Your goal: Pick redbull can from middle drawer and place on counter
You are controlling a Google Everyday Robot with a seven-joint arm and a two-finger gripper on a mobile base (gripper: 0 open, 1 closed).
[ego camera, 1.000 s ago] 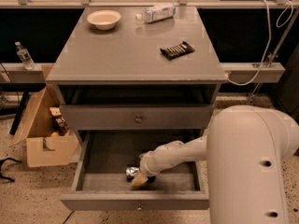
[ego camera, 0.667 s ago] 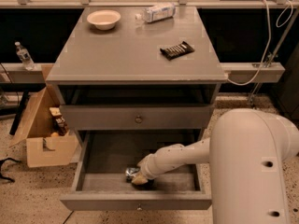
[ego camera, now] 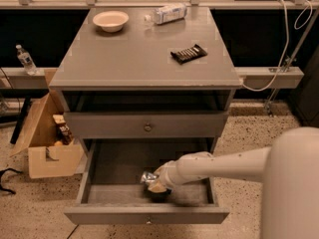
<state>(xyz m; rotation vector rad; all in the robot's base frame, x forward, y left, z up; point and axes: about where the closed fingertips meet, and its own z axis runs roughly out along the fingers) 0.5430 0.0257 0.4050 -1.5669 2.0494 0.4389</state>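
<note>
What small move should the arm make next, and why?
Probably lift straight up once the grasp is firm: the gripper is down inside the open middle drawer, right at the redbull can, which must clear the drawer front to reach the counter.

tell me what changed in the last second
The gripper, down in the middle drawer, and the redbull can at its tip shifted slightly right and up in the view together. Whether the can is gripped is unclear. Bowl, bottle and snack bar on the counter stayed put.

The silver redbull can (ego camera: 147, 177) lies against the hand (ego camera: 158, 186) inside the open middle drawer (ego camera: 114, 169).
</note>
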